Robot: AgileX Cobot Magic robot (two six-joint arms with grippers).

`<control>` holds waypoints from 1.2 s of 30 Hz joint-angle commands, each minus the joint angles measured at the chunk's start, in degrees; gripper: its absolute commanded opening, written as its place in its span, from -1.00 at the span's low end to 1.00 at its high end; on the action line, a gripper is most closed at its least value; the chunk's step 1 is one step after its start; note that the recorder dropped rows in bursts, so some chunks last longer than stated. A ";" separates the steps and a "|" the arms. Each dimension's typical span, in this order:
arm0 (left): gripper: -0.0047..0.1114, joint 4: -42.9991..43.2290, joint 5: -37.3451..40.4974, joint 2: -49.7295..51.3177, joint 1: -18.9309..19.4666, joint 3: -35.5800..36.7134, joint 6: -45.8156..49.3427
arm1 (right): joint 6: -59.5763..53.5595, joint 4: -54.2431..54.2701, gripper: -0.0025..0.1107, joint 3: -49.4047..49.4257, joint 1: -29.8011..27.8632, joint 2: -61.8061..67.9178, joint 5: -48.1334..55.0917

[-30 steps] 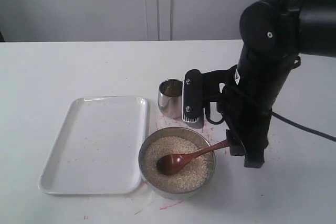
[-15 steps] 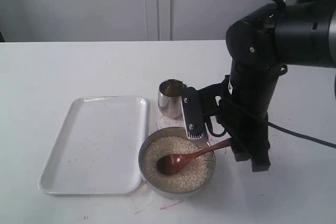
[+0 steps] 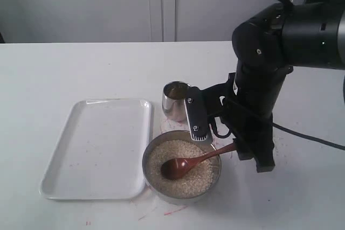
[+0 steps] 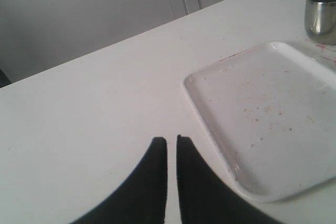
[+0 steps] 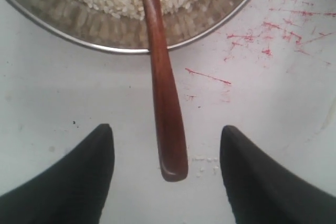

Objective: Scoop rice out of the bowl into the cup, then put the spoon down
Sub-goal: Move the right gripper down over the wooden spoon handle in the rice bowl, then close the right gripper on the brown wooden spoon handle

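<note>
My right gripper (image 5: 165, 128) sits wide open around the spoon (image 5: 167, 103), handle poking past the bowl (image 5: 63, 20), so I'm lined up to grab.

The right arm (image 3: 280, 30) stands at the right of the scene, bent over with its wrist low. The right gripper (image 5: 165, 129) points down with its jaws spread wide (one finger to the left, the other nearer and to the right). The left gripper (image 4: 171, 140) has its two dark fingers (image 4: 155, 187) almost touching, with only a thin slit between them.
</note>
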 commanded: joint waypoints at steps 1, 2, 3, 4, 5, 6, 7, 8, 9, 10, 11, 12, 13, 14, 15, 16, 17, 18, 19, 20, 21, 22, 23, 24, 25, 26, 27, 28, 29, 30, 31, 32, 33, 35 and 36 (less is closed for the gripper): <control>-0.67 -0.28 -0.35 -0.05 -0.16 -0.18 0.09 | -0.68 -0.36 0.05 0.37 0.26 0.11 -0.90; -0.67 -0.28 -0.35 -0.05 -0.16 -0.18 0.09 | -0.68 -0.36 0.05 0.50 0.26 0.38 -1.06; -0.67 -0.28 -0.35 -0.05 -0.16 -0.18 0.09 | -0.68 -0.36 0.05 0.72 0.26 0.55 -1.06; -0.67 -0.28 -0.35 -0.05 -0.16 -0.18 0.09 | -0.68 -0.36 0.05 0.85 0.26 0.81 -1.06; -0.67 -0.28 -0.35 -0.05 -0.16 -0.18 0.09 | -0.68 -0.36 0.05 0.85 0.26 1.34 -0.95; -0.67 -0.28 -0.35 -0.05 -0.16 -0.18 0.09 | -0.68 -0.40 0.05 0.85 0.26 1.63 -1.10; -0.67 -0.28 -0.35 -0.05 -0.16 -0.18 0.09 | -0.68 -0.40 0.05 0.85 0.26 1.81 -1.37; -0.67 -0.28 -0.35 -0.05 -0.16 -0.18 0.09 | -0.42 -0.40 0.05 0.85 0.26 2.07 -1.66; -0.67 -0.28 -0.35 -0.05 -0.16 -0.18 0.09 | -0.31 -0.40 0.05 0.85 0.26 2.39 -1.93; -0.67 -0.28 -0.35 -0.05 -0.16 -0.18 0.09 | -0.31 -0.40 0.05 0.85 0.26 2.53 -2.08; -0.67 -0.28 -0.35 -0.05 -0.16 -0.18 0.09 | -0.22 -0.40 0.05 0.85 0.26 2.90 -2.20; -0.67 -0.28 -0.35 -0.05 -0.16 -0.18 0.09 | -0.22 -0.40 0.05 0.85 0.26 3.04 -2.20; -0.67 -0.28 -0.35 -0.05 -0.16 -0.18 0.09 | -0.22 -0.40 0.05 0.85 0.26 3.31 -2.20; -0.67 -0.28 -0.35 -0.05 -0.16 -0.18 0.09 | -0.22 -0.40 0.05 0.85 0.26 3.57 -2.20; -0.67 -0.28 -0.35 -0.05 -0.16 -0.18 0.09 | -0.22 -0.40 0.05 0.85 0.26 3.71 -2.20; -0.67 -0.28 -0.35 -0.05 -0.16 -0.18 0.09 | -0.22 -0.40 0.05 0.85 0.26 3.91 -2.32; -0.67 -0.28 -0.35 -0.05 -0.16 -0.18 0.09 | -0.22 -0.40 0.05 0.85 0.26 3.95 -2.46; -0.67 -0.28 -0.35 -0.05 -0.16 -0.18 0.09 | -0.22 -0.40 0.05 0.85 0.26 4.00 -2.58; -0.67 -0.28 -0.35 -0.05 -0.16 -0.18 0.09 | -0.22 -0.40 0.05 0.85 0.26 4.00 -2.94; -0.67 -0.28 -0.35 -0.05 -0.16 -0.18 0.09 | -0.19 -0.40 0.05 0.85 0.26 4.00 -2.97; -0.67 -0.28 -0.35 -0.05 -0.16 -0.18 0.09 | -0.09 -0.40 0.05 0.85 0.26 4.00 -2.97; -0.67 -0.28 -0.35 -0.05 -0.16 -0.18 0.09 | -0.09 -0.40 0.04 0.85 0.26 4.00 -2.97; -0.67 -0.28 -0.35 -0.05 -0.16 -0.18 0.09 | -0.09 -0.40 0.02 0.85 0.26 4.00 -2.97; -0.67 -0.28 -0.35 -0.05 -0.16 -0.18 0.09 | -0.09 -0.40 0.00 0.85 0.26 4.00 -2.97; -0.67 -0.28 -0.35 -0.05 -0.16 -0.18 0.09 | -0.09 -0.40 -0.03 0.85 0.26 4.00 -2.97; -0.67 -0.28 -0.35 -0.05 -0.16 -0.18 0.09 | -0.09 -0.29 -0.07 0.85 0.26 4.00 -2.97; -0.67 -0.28 -0.35 -0.05 -0.16 -0.18 0.09 | -0.09 -0.29 -0.09 0.85 0.26 4.00 -2.97; -0.67 -0.28 -0.35 -0.05 -0.16 -0.18 0.09 | -0.09 -0.29 -0.11 0.85 0.26 4.00 -2.97; -0.67 -0.28 -0.35 -0.05 -0.16 -0.18 0.09 | -0.09 -0.19 -0.12 0.85 0.26 4.00 -2.97; -0.67 -0.28 -0.35 -0.05 -0.16 -0.18 0.09 | -0.09 -0.19 -0.12 0.85 0.26 4.00 -2.97; -0.67 -0.28 -0.35 -0.05 -0.16 -0.18 0.09 | -0.09 -0.19 -0.12 0.85 0.26 4.00 -2.97; -0.67 -0.28 -0.35 -0.05 -0.16 -0.18 0.09 | -0.09 -0.19 -0.12 0.85 0.26 4.00 -2.97; -0.67 -0.28 -0.35 -0.05 -0.16 -0.18 0.09 | -0.09 0.09 -0.12 0.85 0.26 4.00 -3.01; -0.67 -0.28 -0.35 -0.05 -0.16 -0.18 0.09 | -0.09 0.20 -0.12 0.85 0.26 4.00 -3.12; -0.67 -0.28 -0.35 -0.05 -0.16 -0.18 0.09 | -0.09 0.61 -0.12 0.85 0.26 4.00 -3.24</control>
